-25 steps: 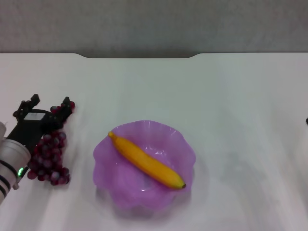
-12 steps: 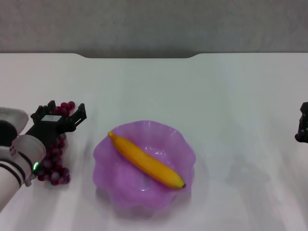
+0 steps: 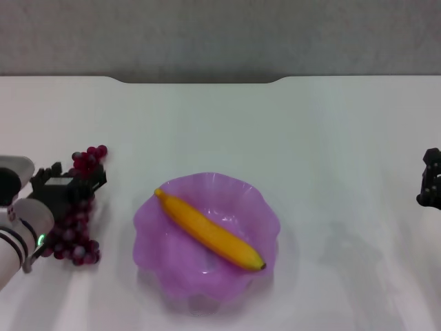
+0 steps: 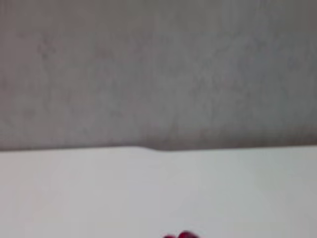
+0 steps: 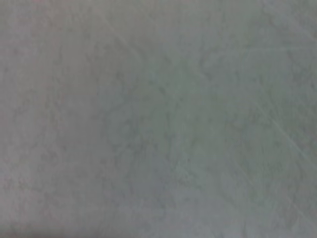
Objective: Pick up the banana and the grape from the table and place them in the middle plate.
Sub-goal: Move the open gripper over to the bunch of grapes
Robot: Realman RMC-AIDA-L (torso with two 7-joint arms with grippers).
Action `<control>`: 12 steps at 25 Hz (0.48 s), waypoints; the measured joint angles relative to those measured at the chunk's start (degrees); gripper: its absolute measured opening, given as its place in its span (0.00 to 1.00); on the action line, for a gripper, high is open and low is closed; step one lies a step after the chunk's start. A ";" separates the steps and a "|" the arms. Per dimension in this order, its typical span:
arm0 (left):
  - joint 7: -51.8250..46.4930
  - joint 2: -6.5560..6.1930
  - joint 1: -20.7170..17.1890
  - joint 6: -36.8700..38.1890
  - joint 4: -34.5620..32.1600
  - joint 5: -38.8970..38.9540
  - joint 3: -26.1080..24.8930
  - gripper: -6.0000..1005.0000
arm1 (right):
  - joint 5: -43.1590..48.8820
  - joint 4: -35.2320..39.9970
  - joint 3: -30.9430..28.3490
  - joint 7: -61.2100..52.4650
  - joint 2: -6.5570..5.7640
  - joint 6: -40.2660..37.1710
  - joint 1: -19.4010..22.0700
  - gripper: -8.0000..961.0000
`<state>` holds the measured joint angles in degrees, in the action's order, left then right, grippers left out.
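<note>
The banana (image 3: 210,232) lies slantwise in the purple scalloped middle plate (image 3: 153,243), dark tip toward the front right. The grape bunch (image 3: 72,231) lies on the white table (image 3: 275,131) left of the plate. My left gripper (image 3: 77,175) is open and sits right over the far half of the bunch, fingers well above it. A few grapes (image 3: 90,157) show beyond it. The left wrist view shows only a sliver of grapes (image 4: 181,235) at its edge. My right gripper (image 3: 431,181) hangs at the right edge, well clear of the plate.
The table's far edge meets a grey wall (image 3: 207,34), with a shallow notch in the middle. The right wrist view shows only a plain grey surface.
My left gripper stayed over the grapes and came lower, with little sideways movement. My right gripper came into view at the right edge and has barely moved since.
</note>
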<state>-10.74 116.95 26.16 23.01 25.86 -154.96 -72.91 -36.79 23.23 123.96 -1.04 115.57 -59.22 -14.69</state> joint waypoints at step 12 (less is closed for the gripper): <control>5.60 0.08 0.04 -6.27 -0.42 -0.19 -2.32 0.89 | 0.15 0.10 1.46 -1.91 -0.09 0.07 -0.58 0.01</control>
<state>-5.14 117.03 26.20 16.74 25.44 -155.15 -75.23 -36.64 23.33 125.42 -2.95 115.48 -59.15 -15.27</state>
